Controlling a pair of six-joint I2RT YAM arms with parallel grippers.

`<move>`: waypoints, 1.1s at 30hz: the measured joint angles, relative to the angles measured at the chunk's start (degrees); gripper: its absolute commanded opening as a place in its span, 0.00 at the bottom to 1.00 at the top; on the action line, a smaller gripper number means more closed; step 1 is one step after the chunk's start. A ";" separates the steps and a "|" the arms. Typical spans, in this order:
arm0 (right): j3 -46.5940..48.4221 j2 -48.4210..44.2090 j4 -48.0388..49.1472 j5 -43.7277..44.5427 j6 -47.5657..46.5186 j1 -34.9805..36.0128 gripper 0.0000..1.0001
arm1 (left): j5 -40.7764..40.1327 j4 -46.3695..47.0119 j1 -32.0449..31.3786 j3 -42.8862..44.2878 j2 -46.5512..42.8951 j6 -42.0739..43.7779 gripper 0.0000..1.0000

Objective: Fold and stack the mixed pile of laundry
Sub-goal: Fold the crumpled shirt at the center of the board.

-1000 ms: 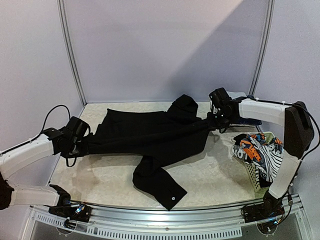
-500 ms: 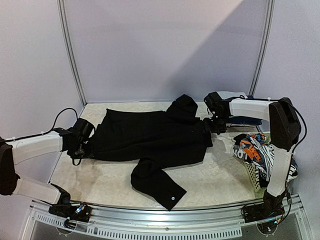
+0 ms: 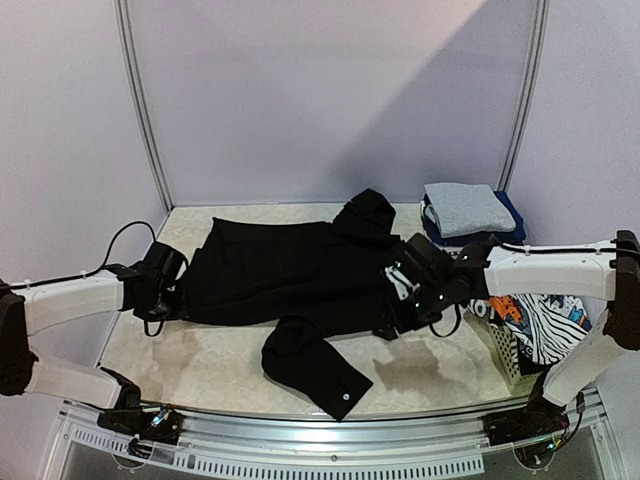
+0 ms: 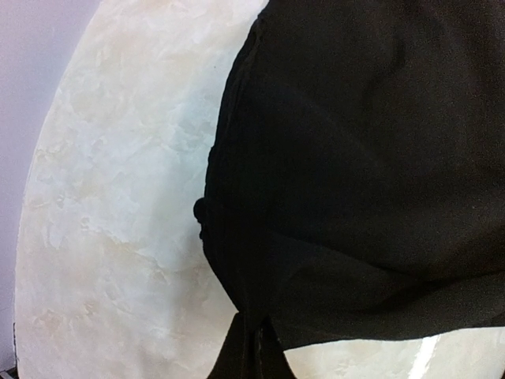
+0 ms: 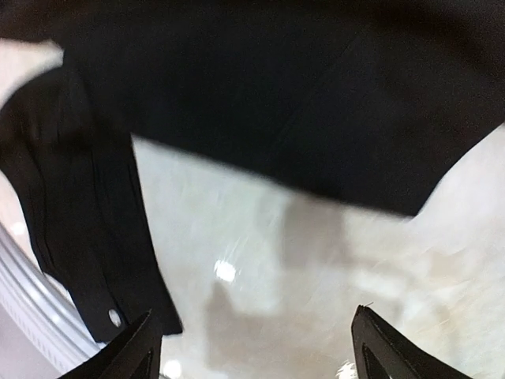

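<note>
We see the black top (image 3: 300,265) spread flat across the middle of the table (image 3: 200,365), one sleeve toward 12 o'clock and the other (image 3: 310,365) trailing to 6. Our left gripper (image 3: 168,296) is clamped on its 9 o'clock edge. Our right gripper (image 3: 392,322), fingers (image 5: 142,351) wide apart, hovers over its 3 o'clock edge.

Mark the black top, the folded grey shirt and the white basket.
black top (image 3: 300,262): top external view, middle of its spread body.
grey shirt (image 3: 465,207): top external view, upper face of the folded piece.
white basket (image 3: 505,352): top external view, its lattice side wall.
</note>
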 measured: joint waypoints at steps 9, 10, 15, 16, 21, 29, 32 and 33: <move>-4.28 2.51 3.45 -7.10 5.25 10.75 0.70 | 0.31 1.22 0.00 -1.09 -2.75 0.02 0.00; -4.20 3.58 3.91 -7.34 5.73 11.61 0.69 | 0.33 1.27 0.00 -1.09 -2.75 0.02 0.00; -3.82 8.61 4.76 -7.50 7.19 13.97 0.65 | 0.37 1.38 0.00 -1.14 -3.13 0.02 0.00; -3.58 9.25 4.76 -7.32 7.37 14.23 0.64 | 0.37 1.42 0.00 -1.16 -3.23 0.02 0.00; -1.09 11.61 5.03 -6.16 8.33 15.15 0.42 | 0.39 1.53 0.02 -1.53 -3.56 0.02 0.00; 1.75 14.25 2.80 -3.56 9.14 16.76 0.05 | 0.37 1.60 0.02 -1.90 -3.56 0.02 0.00; 2.05 14.60 2.01 -2.99 8.96 17.33 0.00 | 0.37 1.66 0.02 -1.95 -3.58 0.02 0.00; 2.19 14.71 1.86 -2.84 9.07 17.53 0.00 | 0.37 1.70 0.02 -1.95 -3.58 0.02 0.00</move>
